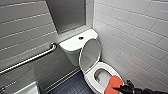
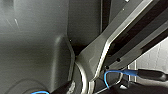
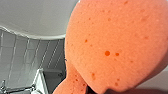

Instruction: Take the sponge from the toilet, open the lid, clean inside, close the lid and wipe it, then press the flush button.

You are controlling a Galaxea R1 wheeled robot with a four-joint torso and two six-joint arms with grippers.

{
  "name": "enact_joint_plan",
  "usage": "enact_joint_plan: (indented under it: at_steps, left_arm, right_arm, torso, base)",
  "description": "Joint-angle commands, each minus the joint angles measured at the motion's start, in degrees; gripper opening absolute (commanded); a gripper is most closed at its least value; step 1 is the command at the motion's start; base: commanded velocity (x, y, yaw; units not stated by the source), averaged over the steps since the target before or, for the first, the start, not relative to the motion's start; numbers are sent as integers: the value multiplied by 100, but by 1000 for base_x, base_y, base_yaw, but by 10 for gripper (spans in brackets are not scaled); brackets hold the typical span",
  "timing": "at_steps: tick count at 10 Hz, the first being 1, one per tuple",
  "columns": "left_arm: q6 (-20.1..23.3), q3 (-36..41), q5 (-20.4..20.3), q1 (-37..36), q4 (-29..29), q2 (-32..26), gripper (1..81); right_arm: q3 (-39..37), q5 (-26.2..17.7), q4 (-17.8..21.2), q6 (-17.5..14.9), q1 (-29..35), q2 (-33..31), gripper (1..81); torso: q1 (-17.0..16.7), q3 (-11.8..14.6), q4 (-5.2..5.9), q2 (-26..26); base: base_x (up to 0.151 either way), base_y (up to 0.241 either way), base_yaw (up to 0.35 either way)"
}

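The right hand (image 1: 119, 89) gripped the orange sponge (image 1: 113, 83) at the near rim of the toilet (image 1: 93, 79); its lid (image 1: 90, 53) stood raised against the tank (image 1: 72, 45); the flush button (image 1: 81, 38) sat on the tank top, well apart.

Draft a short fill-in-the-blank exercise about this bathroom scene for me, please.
1. The lid of the toilet stands ____, not shut.
2. The right gripper holds a sponge coloured ____.
3. The dark flush button sits on top of the ____.

Missing words: open; orange; tank.
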Motion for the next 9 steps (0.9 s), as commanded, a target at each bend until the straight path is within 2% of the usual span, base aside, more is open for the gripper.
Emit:
enact_joint_plan:
  at_steps: [1,3,4,5,8,9]
  left_arm:
    - [45,76,440,35,-64,-62,811]
    - [45,41,440,35,-64,-36,811]
    - [45,15,440,35,-64,-36,811]
    - [45,-3,431,53,-73,-36,811]
    - [45,-64,431,79,-82,-18,811]
    - [45,-64,431,79,-82,-1,811]
  right_arm:
    - [-509,-896,248,155,1152,285,10]
    - [-1037,-1028,248,340,1478,769,10]
    - [-1429,-1081,248,444,1610,1065,10]
    - [-1771,-1090,248,542,1690,1303,10]
    - [-2450,-1116,283,648,1908,1647,10]
    - [-2478,-1116,292,648,2014,1648,10]
  torso:
    - [0,0,0,0]
    - [0,0,0,2]
    - [0,-137,0,2]
    - [0,-164,0,2]
    - [0,-565,0,4]
    - [0,-400,0,4]
  base:
    - [0,0,0]
    - [0,0,0]
    - [0,0,0]
    - [0,0,0]
    - [0,0,0]
    - [0,0,0]
